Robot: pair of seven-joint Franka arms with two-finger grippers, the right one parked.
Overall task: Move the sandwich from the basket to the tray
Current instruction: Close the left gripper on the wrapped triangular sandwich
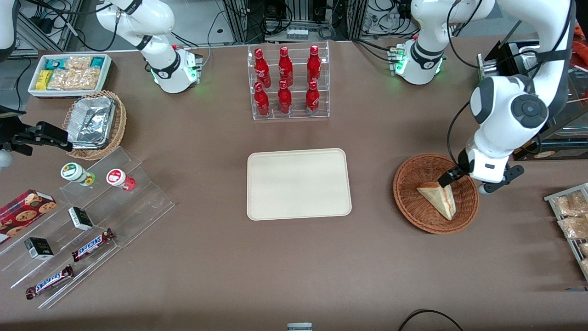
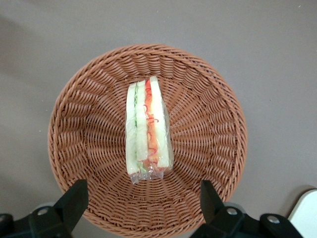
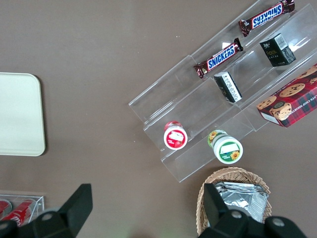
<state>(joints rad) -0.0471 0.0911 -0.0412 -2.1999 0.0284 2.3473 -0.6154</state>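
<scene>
Nearest the front camera, toward the parked arm's end of the counter (image 1: 220, 257), a clear stepped display (image 1: 92, 230) holds two Snickers bars (image 1: 92, 244) and small dark boxes.

Farther in, at the working arm's end, the sandwich (image 1: 438, 199) lies in the reddish-brown wicker basket (image 1: 409, 202), its wrapped cut edge showing pink, red and green layers (image 2: 147, 126). The gripper (image 1: 452, 177) hangs high above the basket, over the sandwich's end farthest from the front camera. Its fingers (image 2: 74, 201) are spread wide, well above the sandwich, holding nothing.

The cream tray (image 1: 298, 184) sits bare at mid-counter, well apart from the basket.

Farther still stands a clear rack of red Coca-Cola bottles (image 1: 285, 80). Toward the parked arm's end are a tan basket of foil containers (image 1: 94, 122) and a white box of snack packets (image 1: 71, 73).
</scene>
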